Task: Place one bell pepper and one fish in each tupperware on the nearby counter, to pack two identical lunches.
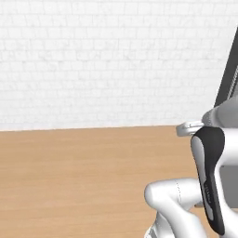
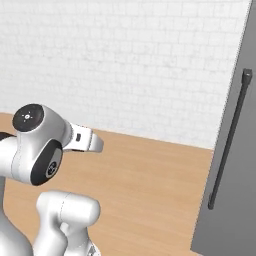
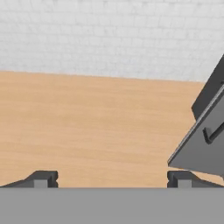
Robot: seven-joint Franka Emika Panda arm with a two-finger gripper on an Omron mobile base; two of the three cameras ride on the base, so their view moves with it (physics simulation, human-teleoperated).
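Above the wood floor the fingers stand wide, holding nothing. Grey door sits right of them.

Light-brown wooden floor spans the lower half of each frame (plain, flat), meeting a white brick wall; grey door at right

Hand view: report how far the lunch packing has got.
Done: nothing visible. In hand: nothing; the gripper is open and empty, over bare wooden floor, beside a grey door with a dark handle. Left: both lunches; no tupperware, pepper or fish in sight yet.
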